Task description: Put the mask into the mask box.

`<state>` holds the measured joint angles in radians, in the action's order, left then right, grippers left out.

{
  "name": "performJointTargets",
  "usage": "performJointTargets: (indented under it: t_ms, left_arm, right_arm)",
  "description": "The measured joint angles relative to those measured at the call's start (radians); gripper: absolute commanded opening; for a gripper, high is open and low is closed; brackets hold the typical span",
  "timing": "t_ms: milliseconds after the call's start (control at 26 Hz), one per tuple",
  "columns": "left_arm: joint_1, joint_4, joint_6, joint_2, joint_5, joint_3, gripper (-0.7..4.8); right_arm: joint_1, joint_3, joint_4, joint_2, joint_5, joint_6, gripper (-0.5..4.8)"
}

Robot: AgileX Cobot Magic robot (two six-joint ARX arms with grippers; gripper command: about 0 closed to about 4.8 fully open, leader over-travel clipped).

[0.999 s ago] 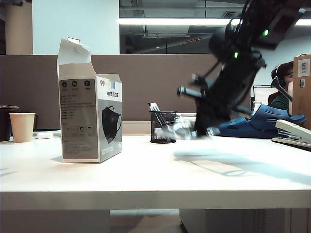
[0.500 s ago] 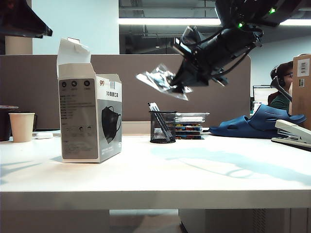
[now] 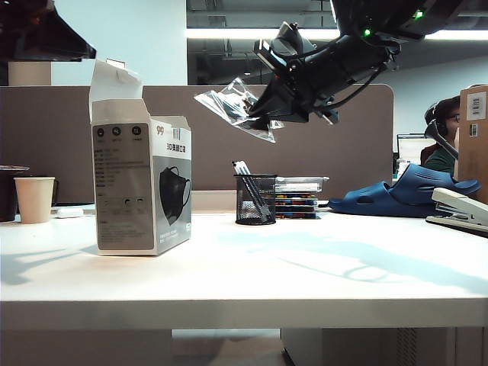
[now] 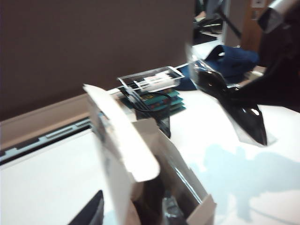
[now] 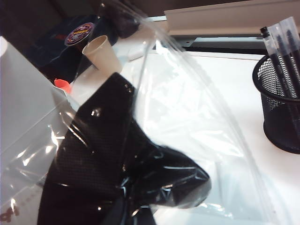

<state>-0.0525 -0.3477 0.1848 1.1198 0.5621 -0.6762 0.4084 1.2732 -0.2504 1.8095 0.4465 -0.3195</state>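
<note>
Exterior view, table seen from the front. I have the right gripper [image 3: 263, 107] high above the table, at about one o'clock from the mask box [image 3: 142, 187], its jaws clamped on the mask [image 3: 235, 109]. The mask hangs in the air in its clear wrapper, pointing toward nine o'clock and tilted slightly downward, well clear of the table [image 3: 244, 267] and not touching the box. The mask box stands upright on the left half of the table with its white top flap [image 3: 114, 80] raised and the mouth open.

Left wrist view. My left gripper sits just over the open mouth of the mask box [image 4: 154, 187]; both fingers show at the frame edge, and I cannot tell from this view how wide the jaws stand or whether they touch the carton. The mask [image 4: 234, 105] appears beyond the box, held by the dark right arm.

Right wrist view. The mask [image 5: 117, 164] fills the frame, black fabric inside glossy plastic, pinched at the near edge.

Other items: a black mesh pen cup [image 3: 255, 198] at three o'clock from the box, a paper cup [image 3: 35, 199] at nine o'clock, a blue shoe [image 3: 408, 191] and a stapler [image 3: 461, 210] at the far right.
</note>
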Motion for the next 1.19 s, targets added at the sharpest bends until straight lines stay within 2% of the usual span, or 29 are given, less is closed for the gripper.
performJointTargets:
  t_ms: [154,269,538,653,769,884,1191]
  left_arm:
    - [-0.012,-0.006,0.0,0.036,0.002,0.0,1.56]
    - [-0.015,-0.062,0.0,0.087,-0.008,0.0,1.56]
    - [-0.015,-0.112,0.0,0.146,-0.049,-0.014,1.47]
    - [-0.026,-0.16,0.001,0.163,-0.05,-0.018,0.54]
    - [-0.028,-0.177,0.0,0.172,-0.05,-0.021,-0.03]
    - [-0.029,-0.18,0.0,0.175,-0.045,-0.021,-0.06]
    - [-0.034,-0.181,-0.002,0.18,0.078,-0.021,-0.06]
  right_arm:
    - [0.003,0.0,-0.001,0.0,0.0,-0.002,-0.08]
    - [0.008,0.0,-0.004,0.0,0.004,-0.025,-0.08]
    - [0.021,-0.002,-0.086,0.0,0.072,-0.029,-0.08]
    - [0.035,-0.002,-0.144,0.0,0.082,-0.029,-0.08]
    - [0.049,-0.002,-0.192,0.001,0.086,-0.026,-0.08]
    - [0.064,-0.002,-0.244,0.001,0.08,-0.023,-0.08]
    - [0.092,-0.002,-0.354,0.026,0.07,0.003,-0.08]
